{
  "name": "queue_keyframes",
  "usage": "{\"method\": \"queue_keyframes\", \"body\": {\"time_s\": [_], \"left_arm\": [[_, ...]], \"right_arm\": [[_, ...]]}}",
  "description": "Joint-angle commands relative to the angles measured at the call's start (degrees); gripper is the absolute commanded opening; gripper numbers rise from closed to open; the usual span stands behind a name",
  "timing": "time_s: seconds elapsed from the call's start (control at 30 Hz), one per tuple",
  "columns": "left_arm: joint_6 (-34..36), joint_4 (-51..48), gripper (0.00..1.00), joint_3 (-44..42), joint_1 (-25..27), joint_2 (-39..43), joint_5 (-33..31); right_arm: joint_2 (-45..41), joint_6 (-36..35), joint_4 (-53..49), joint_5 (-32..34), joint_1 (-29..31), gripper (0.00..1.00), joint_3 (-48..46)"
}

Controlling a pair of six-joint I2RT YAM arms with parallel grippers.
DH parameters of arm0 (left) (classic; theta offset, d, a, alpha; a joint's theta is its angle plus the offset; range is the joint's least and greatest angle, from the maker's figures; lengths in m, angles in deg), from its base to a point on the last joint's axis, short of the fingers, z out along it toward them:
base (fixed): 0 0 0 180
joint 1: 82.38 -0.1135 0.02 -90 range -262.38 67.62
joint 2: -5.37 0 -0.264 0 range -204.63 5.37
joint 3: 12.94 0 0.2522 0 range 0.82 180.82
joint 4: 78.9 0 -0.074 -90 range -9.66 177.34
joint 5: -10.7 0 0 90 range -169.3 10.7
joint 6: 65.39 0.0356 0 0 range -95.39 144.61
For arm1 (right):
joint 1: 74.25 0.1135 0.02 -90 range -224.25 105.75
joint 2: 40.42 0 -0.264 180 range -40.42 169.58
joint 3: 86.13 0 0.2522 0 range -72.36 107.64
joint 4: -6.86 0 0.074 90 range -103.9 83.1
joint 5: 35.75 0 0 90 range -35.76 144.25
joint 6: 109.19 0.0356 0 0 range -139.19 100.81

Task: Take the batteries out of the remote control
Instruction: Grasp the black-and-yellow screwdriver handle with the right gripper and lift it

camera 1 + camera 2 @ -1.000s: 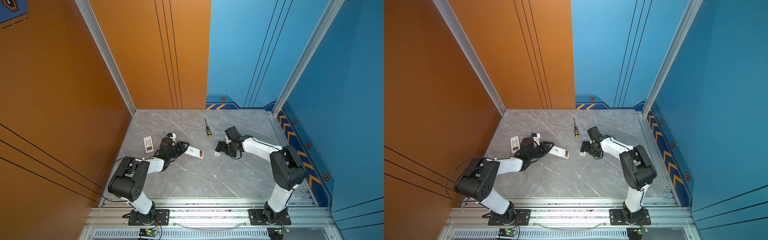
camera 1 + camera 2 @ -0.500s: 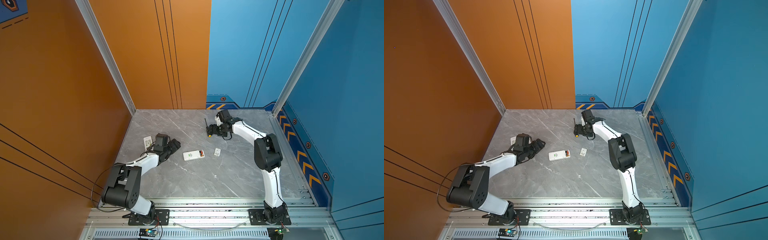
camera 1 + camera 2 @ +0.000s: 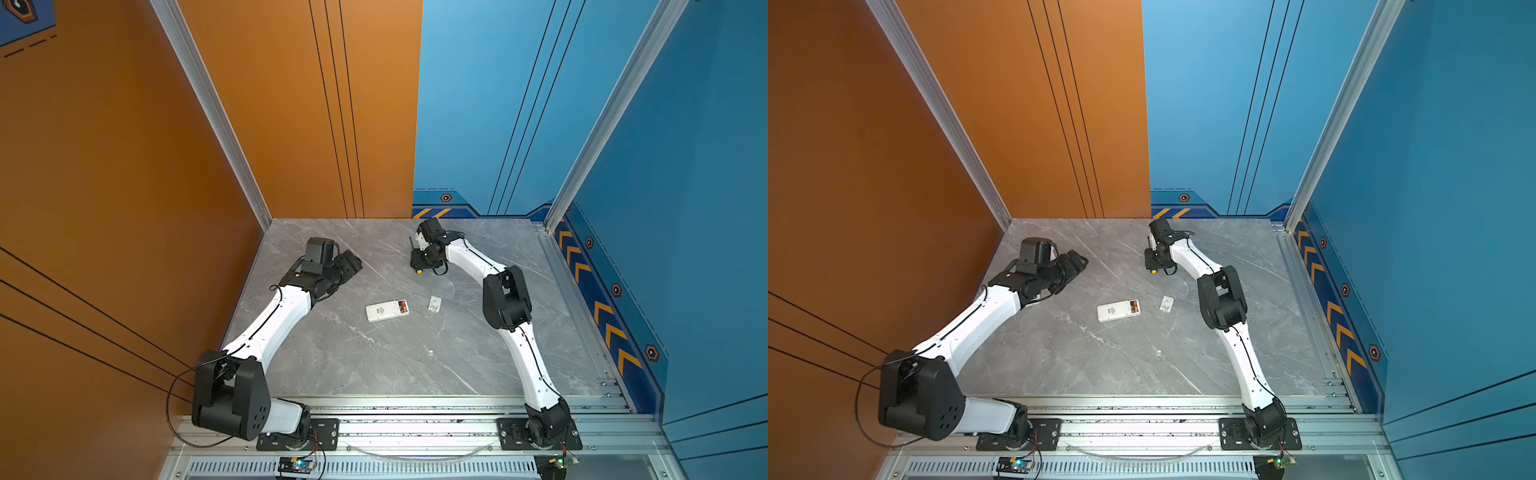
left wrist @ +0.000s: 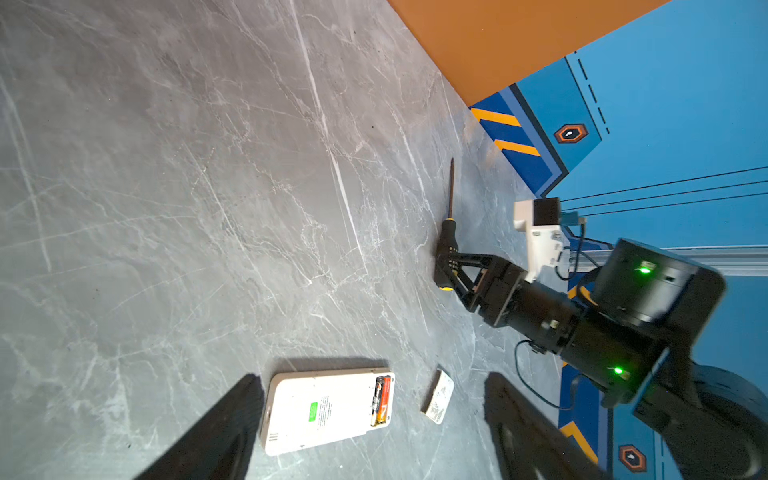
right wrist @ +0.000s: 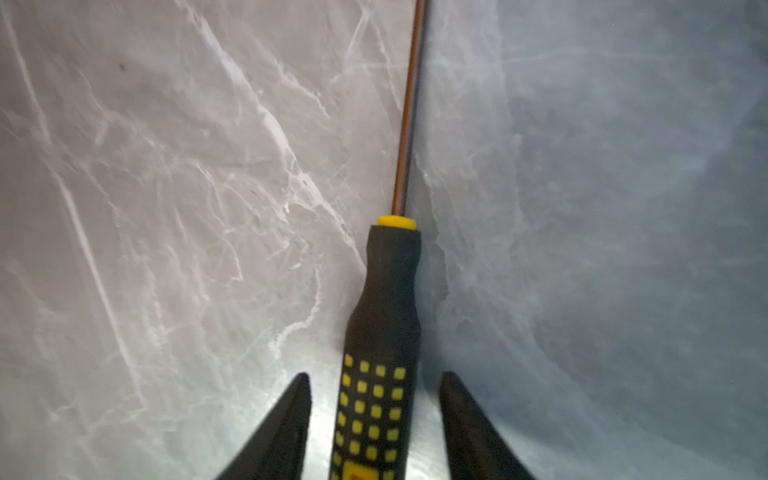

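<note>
The right gripper [image 5: 375, 376] straddles the screwdriver [image 5: 380, 299] handle low in the right wrist view. Its jaws are partly apart with a gap on each side, probably to take the screwdriver for prying. The left gripper [image 3: 351, 262] stands wide and empty. The batteries [image 3: 401, 307] lie inside the remote [image 3: 382, 311] at mid-frame in both top views.

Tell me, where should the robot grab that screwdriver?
Probably grip the screwdriver by its thick black-and-yellow handle, coming from above with jaws across it: it lies flat and the shaft is thin. The right gripper straddles the handle, not yet closed.
</note>
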Motion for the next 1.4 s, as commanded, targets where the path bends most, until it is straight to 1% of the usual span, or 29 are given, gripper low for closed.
{"method": "queue_keyframes", "body": {"time_s": [0.0, 0.07, 0.13, 0.17, 0.27, 0.33, 0.37, 0.47, 0.5, 0.57, 0.63, 0.67, 0.7, 0.77, 0.8, 0.9, 0.97, 1.1, 1.2, 1.3, 1.37], "left_arm": [[-1.4, -4.9, 0.85, 3.9, -0.2, 1.5, -0.5], [-1.6, -5.4, 0.85, 5.2, -0.3, 1.7, -0.2], [-2.5, -5.5, 0.85, 6.1, -0.4, 2.0, -0.3], [-3.1, -5.4, 0.85, 6.4, -0.3, 2.2, -0.1], [-7.0, -3.4, 0.85, 6.7, 0.1, 2.6, 1.4], [-10.4, -1.3, 0.85, 6.5, 1.3, 3.2, 1.1], [-12.6, 0.1, 0.85, 6.1, 2.2, 3.8, 0.4], [-20.5, 7.2, 0.85, 1.9, 5.2, 5.8, -2.4], [-23.9, 12.5, 0.85, -0.6, 6.1, 6.3, -3.2], [-29.0, 18.2, 0.85, -4.3, 7.8, 6.6, -4.4], [-33.5, 23.1, 0.85, -7.7, 9.8, 6.3, -4.8], [-35.4, 25.5, 0.85, -8.6, 10.8, 6.0, -4.6], [-36.7, 27.1, 0.85, -9.5, 11.6, 5.7, -4.2], [-40.8, 28.8, 0.85, -11.2, 12.7, 5.8, -3.4], [-42.8, 30.5, 0.85, -12.9, 13.1, 6.6, -3.6], [-47.7, 33.2, 0.85, -17.9, 13.5, 10.4, -4.2], [-50.3, 33.2, 0.85, -20.1, 13.6, 13.4, -4.4], [-52.6, 30.6, 0.85, -23.4, 13.8, 18.5, -2.8], [-53.4, 27.9, 0.84, -26.3, 14.1, 22.3, -3.2], [-55.0, 30.9, 0.83, -28.9, 14.3, 22.4, -0.8], [-55.0, 31.2, 0.83, -29.3, 14.6, 21.4, 0.6]], "right_arm": [[1.0, -4.6, -7.3, 4.5, 0.7, 0.4, 0.9], [0.5, -5.9, -7.4, 5.7, 1.1, 0.35, -0.2], [-0.5, -6.8, -7.7, 8.1, 1.4, 0.22, -1.0], [-1.4, -7.0, -7.7, 8.9, 1.4, 0.17, -1.5], [-6.5, -8.9, -7.3, 12.5, 1.7, 0.12, -4.6], [-11.8, -11.9, -6.7, 14.5, 2.2, 0.08, -8.4], [-15.2, -13.8, -6.1, 14.4, 2.3, 0.07, -10.7], [-25.1, -19.6, -7.0, 10.2, 2.4, 0.07, -17.9], [-28.9, -21.6, -8.5, 9.2, 2.6, 0.07, -19.8], [-34.5, -24.9, -11.1, 8.5, 3.7, 0.06, -22.7], [-39.2, -28.0, -14.1, 9.8, 5.9, 0.06, -24.7], [-41.6, -29.0, -15.4, 11.9, 7.6, 0.06, -27.1], [-43.5, -29.3, -16.2, 13.3, 9.1, 0.05, -28.2], [-46.9, -29.2, -18.2, 13.6, 12.1, 0.05, -30.1], [-48.2, -29.1, -19.0, 14.8, 13.6, 0.05, -30.7], [-49.6, -27.7, -23.2, 20.5, 19.2, 0.05, -30.7], [-49.7, -25.9, -25.9, 22.3, 21.7, 0.04, -29.9], [-50.1, -24.1, -28.5, 28.2, 27.3, 0.04, -30.3], [-49.8, -22.2, -30.9, 30.8, 29.9, 0.03, -30.3], [-50.4, -21.4, -31.4, 32.3, 32.7, 0.03, -30.3], [-50.4, -21.7, -31.7, 32.9, 33.7, 0.03, -30.1]]}}
